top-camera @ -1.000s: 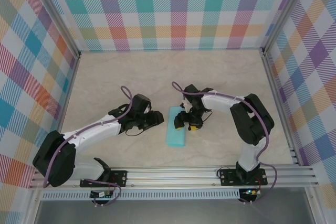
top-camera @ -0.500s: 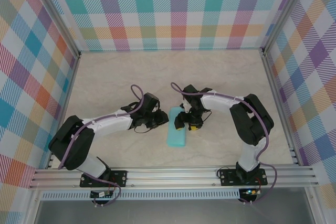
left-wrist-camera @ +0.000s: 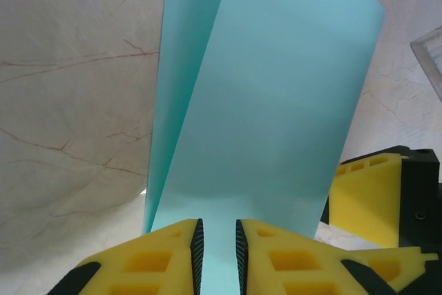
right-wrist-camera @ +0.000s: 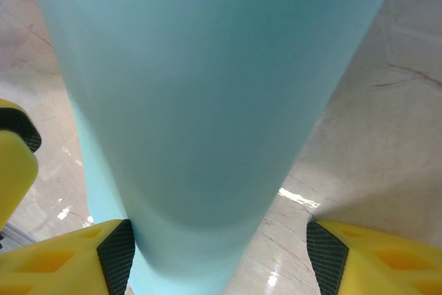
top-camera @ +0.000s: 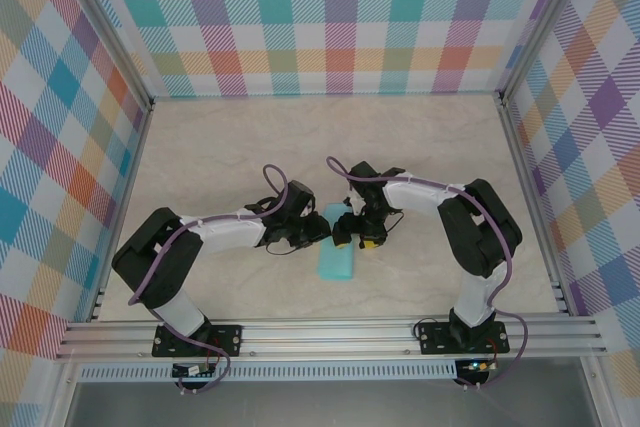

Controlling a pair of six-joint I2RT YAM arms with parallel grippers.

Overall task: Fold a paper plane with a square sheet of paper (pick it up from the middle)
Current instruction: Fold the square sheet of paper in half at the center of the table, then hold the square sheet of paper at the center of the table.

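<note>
One folded paper sheet (top-camera: 335,252), two hands: left hand (top-camera: 322,234), right hand (top-camera: 356,239)

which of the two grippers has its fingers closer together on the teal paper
The left gripper: its fingers are nearly shut on the square sheet of paper, while the right gripper straddles it with a wide gap.

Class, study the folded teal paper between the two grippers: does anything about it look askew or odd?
Yes. The square sheet of paper is folded unevenly: in the left wrist view its top layer slants across the lower one, whose edge sticks out on the left.
</note>
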